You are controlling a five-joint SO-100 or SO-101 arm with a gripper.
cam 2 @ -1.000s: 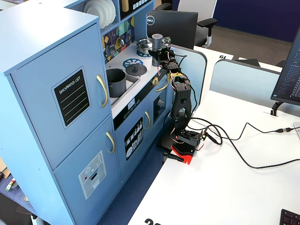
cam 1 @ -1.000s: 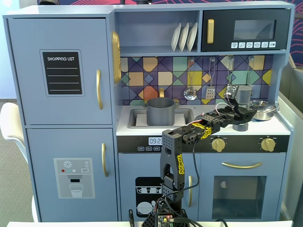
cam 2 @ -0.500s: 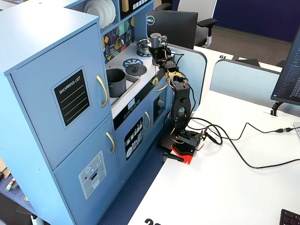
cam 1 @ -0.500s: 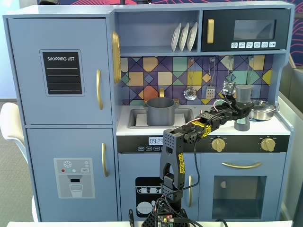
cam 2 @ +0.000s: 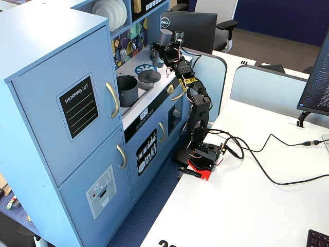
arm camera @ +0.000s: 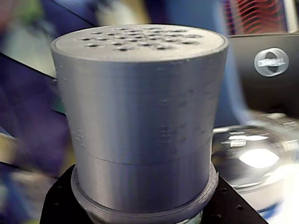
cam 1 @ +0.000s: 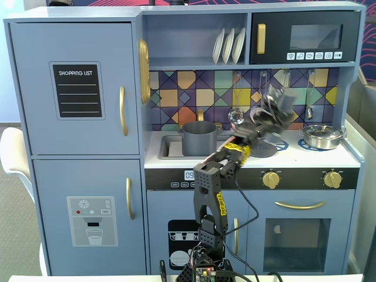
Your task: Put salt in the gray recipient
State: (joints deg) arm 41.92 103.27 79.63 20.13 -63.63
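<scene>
The salt (cam 1: 282, 104) is a gray shaker held tilted and blurred in the air above the stove, with my gripper (cam 1: 274, 116) shut on it. In the wrist view its perforated cap (arm camera: 140, 107) fills the frame, and the black jaws clasp its base. The other fixed view shows the salt (cam 2: 165, 36) tilted over the counter with the gripper (cam 2: 168, 48) around its middle. The gray recipient (cam 1: 198, 138) stands in the sink, to the left of the salt and lower. It appears as a deep gray pot (cam 2: 127, 89), clear of the arm.
A flat gray lid (cam 1: 264, 150) lies on the stove under the gripper, and a shiny steel pan (cam 1: 321, 136) sits at the right end of the counter. Utensils (cam 1: 236, 114) hang on the tiled back wall. White plates (cam 1: 229, 45) stand on the shelf above.
My gripper has lifted the salt off the right side of the stove and swung it left and up toward the sink. The steel pan is now uncovered.
</scene>
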